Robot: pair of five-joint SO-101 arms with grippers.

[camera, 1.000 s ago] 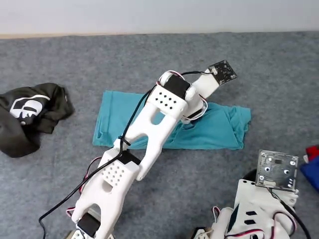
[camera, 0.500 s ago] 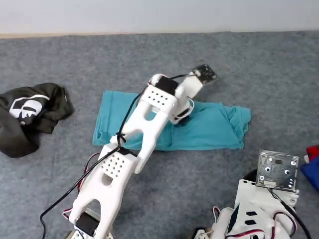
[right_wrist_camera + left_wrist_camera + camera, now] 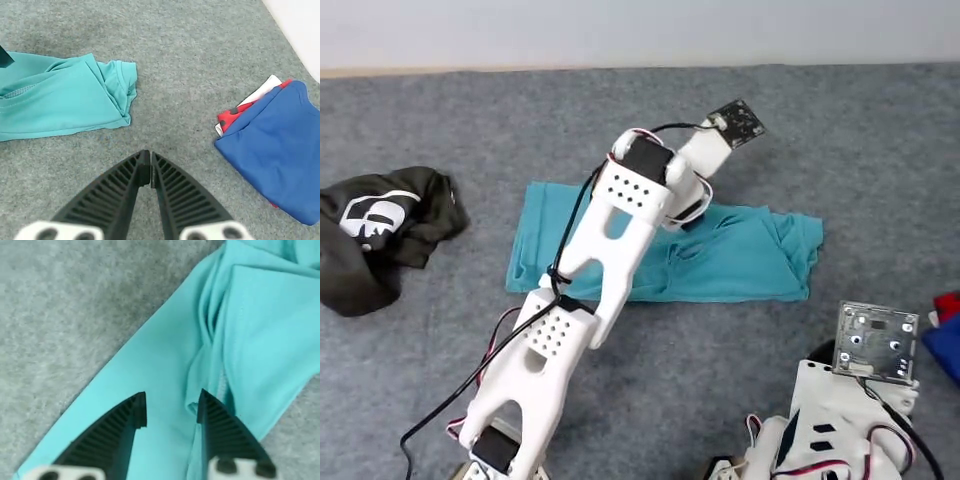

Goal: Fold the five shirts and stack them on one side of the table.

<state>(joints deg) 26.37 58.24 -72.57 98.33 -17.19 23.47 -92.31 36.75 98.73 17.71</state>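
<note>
While the left tool (image 3: 171, 405) hangs partly open over the teal shirt (image 3: 750, 265), gripping nothing, that shirt lies partly folded mid-counter (image 3: 470, 120). Right tool (image 3: 150, 167): closed, empty, above grey counter near 5 o'clock. Black shirt (image 3: 380, 230) crumpled at 9 o'clock. Blue shirt (image 3: 280, 150) stacked on red garment (image 3: 231, 116), 4 o'clock edge.

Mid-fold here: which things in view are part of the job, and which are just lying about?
Job: teal shirt, below the open left gripper; crumpled black shirt; blue shirt stacked over red and white cloth.
Not job: grey table cover; pale strip at its far edge.
</note>
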